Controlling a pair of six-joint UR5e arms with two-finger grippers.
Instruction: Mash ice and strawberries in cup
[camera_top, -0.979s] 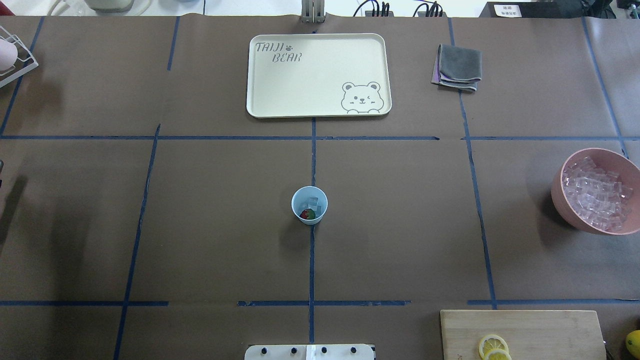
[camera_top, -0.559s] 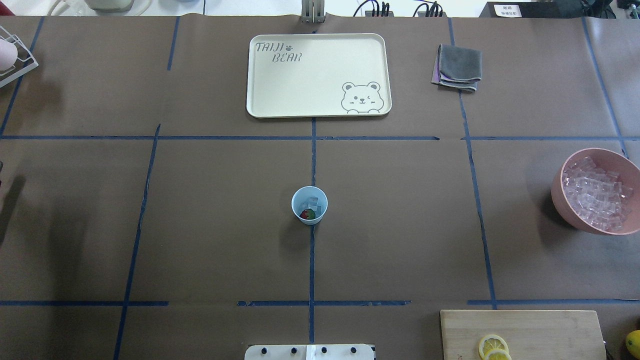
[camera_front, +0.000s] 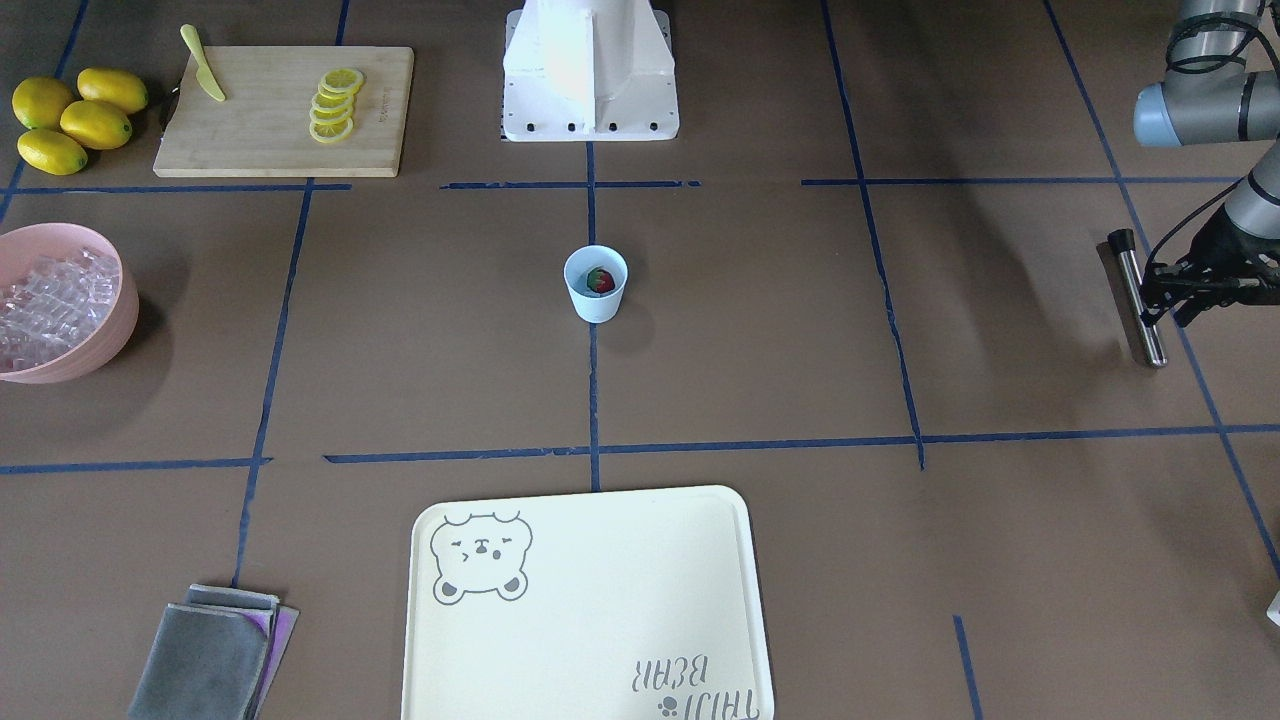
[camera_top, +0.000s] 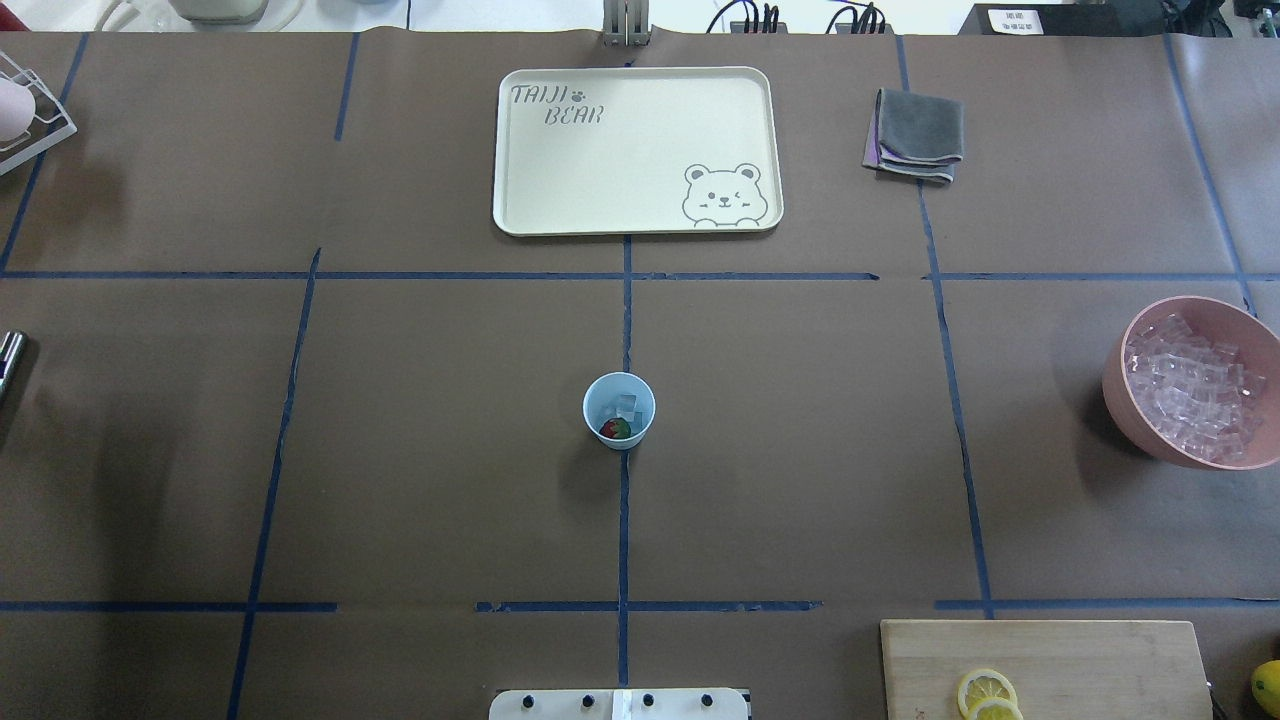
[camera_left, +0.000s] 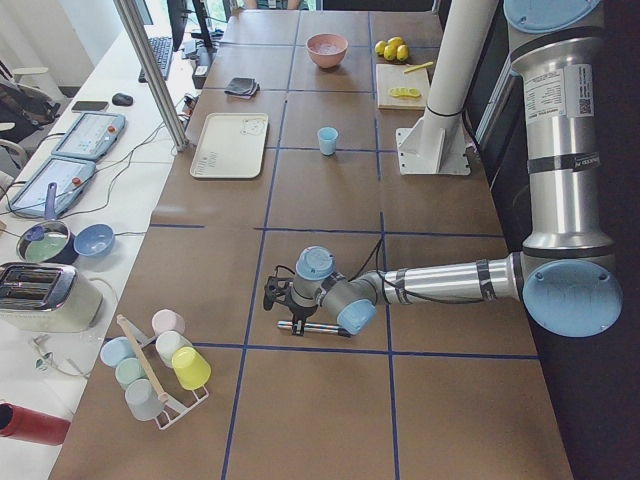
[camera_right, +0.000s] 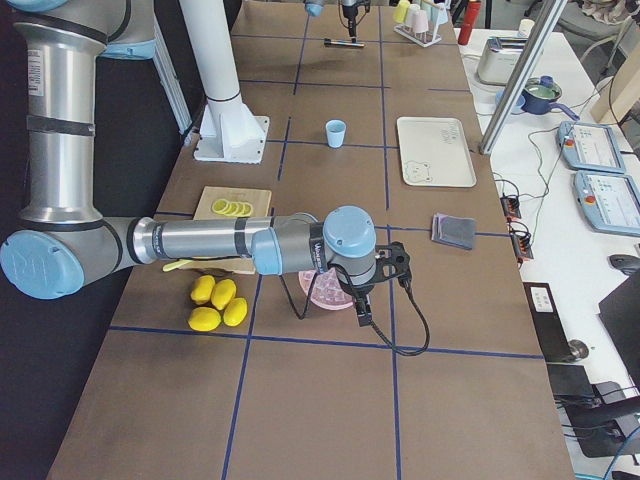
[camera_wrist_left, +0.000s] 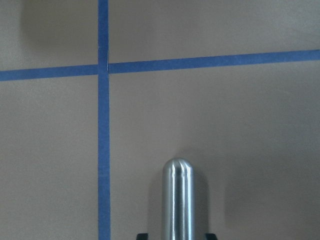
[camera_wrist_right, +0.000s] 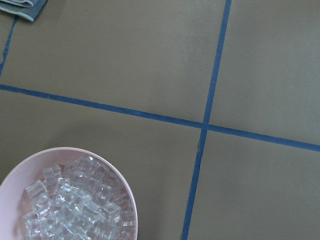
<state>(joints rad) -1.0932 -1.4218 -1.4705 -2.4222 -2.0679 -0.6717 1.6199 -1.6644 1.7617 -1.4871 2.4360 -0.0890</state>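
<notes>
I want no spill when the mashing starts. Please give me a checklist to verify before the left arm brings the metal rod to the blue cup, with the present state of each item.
1. The left gripper holds the metal rod: not ok, the jaws are opening around it.
2. The cup is upright with its mouth open: ok.
3. The strawberry and ice are inside the cup: ok.
4. The rod is above the cup: not ok, it is far off at the robot's left.
5. The rod points down: not ok, it lies about level.
6. The right gripper is open or shut: open; it hangs over the pink bowl.
</notes>
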